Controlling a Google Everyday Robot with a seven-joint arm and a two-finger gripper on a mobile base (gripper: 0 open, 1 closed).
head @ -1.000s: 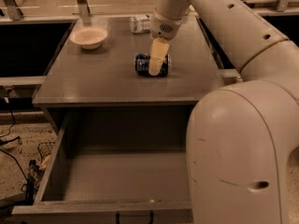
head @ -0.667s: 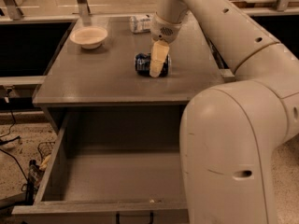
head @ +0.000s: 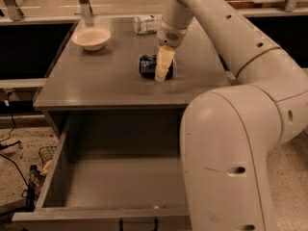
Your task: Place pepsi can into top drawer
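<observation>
The pepsi can (head: 146,66), dark blue, lies on its side in the middle of the grey cabinet top (head: 96,83). My gripper (head: 162,67) reaches down from the arm and sits right at the can, covering its right part. The can rests on the surface and is not lifted. The top drawer (head: 54,177) is pulled wide open below the cabinet top, and its grey inside holds nothing. Its front panel with the small dark handle (head: 138,223) is at the bottom edge of the view.
A cream bowl (head: 91,37) stands at the back left of the cabinet top. A clear white-labelled plastic bottle (head: 147,24) lies at the back behind the gripper. My large white arm fills the right side. Cables and a wire basket (head: 45,155) lie on the floor at left.
The gripper has stayed at the can. The arm's near segment has shifted slightly. The can has not moved.
</observation>
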